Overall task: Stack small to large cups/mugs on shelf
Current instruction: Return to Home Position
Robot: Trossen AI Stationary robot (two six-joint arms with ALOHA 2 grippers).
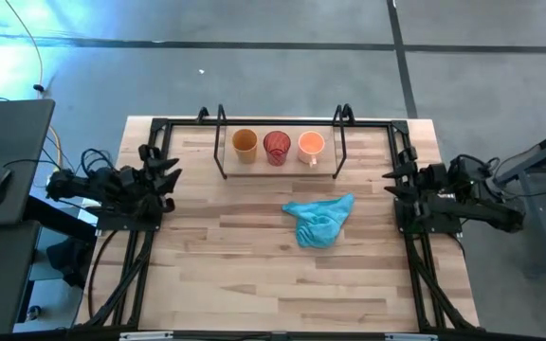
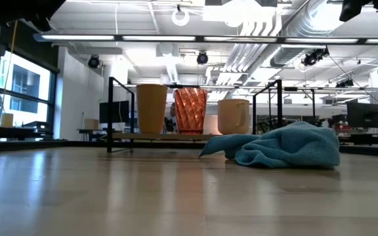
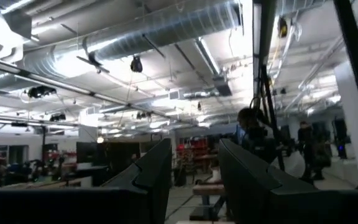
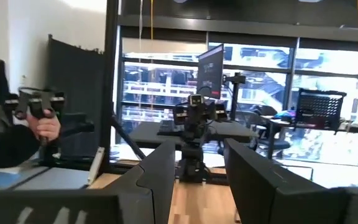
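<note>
Three cups stand upright in a row on the shelf point(image 1: 322, 167), a light-wood board in a thin black rod frame near the table's far edge: the yellow-orange cup point(image 1: 245, 145) point(image 2: 151, 109) on the left, the red ribbed cup point(image 1: 276, 147) point(image 2: 190, 111) in the middle, the light orange mug point(image 1: 311, 147) point(image 2: 233, 117) on the right, its handle toward the near side. My left gripper point(image 1: 171, 177) point(image 3: 194, 168) waits open at the table's left edge, and my right gripper point(image 1: 393, 183) point(image 4: 199, 168) waits open at the right edge. Both are far from the cups.
A crumpled turquoise cloth point(image 1: 319, 221) point(image 2: 281, 147) lies on the table in front of the shelf, right of centre. Black frame rails point(image 1: 131, 265) run along the table's left and right sides. A person's hand point(image 4: 42, 127) holding a controller shows beyond the table in the right wrist view.
</note>
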